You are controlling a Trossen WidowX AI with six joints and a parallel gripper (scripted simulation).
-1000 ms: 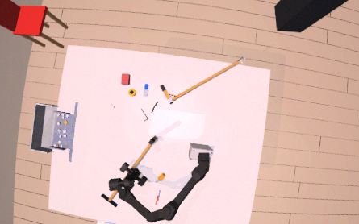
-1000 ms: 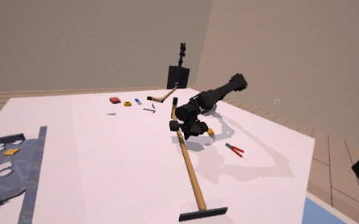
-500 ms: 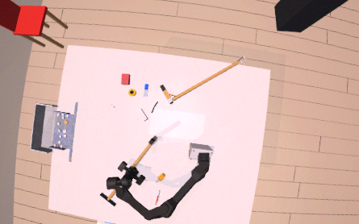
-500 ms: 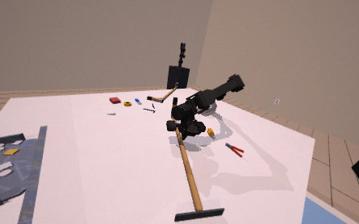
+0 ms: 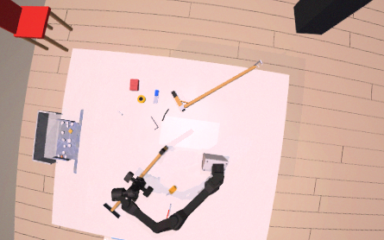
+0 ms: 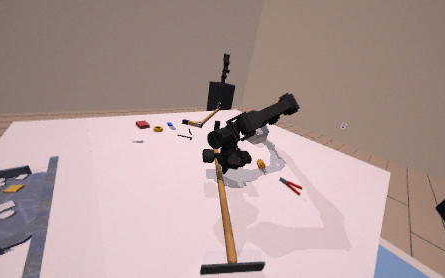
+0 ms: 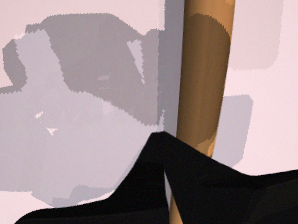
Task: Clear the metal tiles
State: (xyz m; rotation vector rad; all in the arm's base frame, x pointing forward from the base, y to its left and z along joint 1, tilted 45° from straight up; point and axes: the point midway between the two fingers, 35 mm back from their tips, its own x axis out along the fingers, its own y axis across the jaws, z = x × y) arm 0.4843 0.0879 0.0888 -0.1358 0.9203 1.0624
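One long scraper (image 5: pixel 151 165) (image 6: pixel 227 225) (image 7: pixel 205 75) lies on the white table (image 5: pixel 108 142) (image 6: pixel 140 210), its handle by the one gripper (image 5: pixel 139 184) (image 6: pixel 225 159) (image 7: pixel 157 139), whose jaws are together on nothing. One pair of red-handled pliers (image 5: pixel 168 211) (image 6: pixel 297 186) rests near.

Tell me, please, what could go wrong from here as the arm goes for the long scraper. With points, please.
The gripper (image 5: pixel 139 183) (image 7: pixel 157 139) is shut on nothing above the scraper (image 5: pixel 152 165) (image 6: pixel 227 225) (image 7: pixel 205 75), so lowering it that way might knock the handle aside. The orange piece (image 5: pixel 173 189) (image 6: pixel 261 164) lies near the gripper and could be bumped. Loose tiles (image 5: pixel 68 140) (image 6: pixel 6 206) still lie on the plate (image 5: pixel 76 148) (image 6: pixel 37 215), and a careless sweep might push some off its sides.
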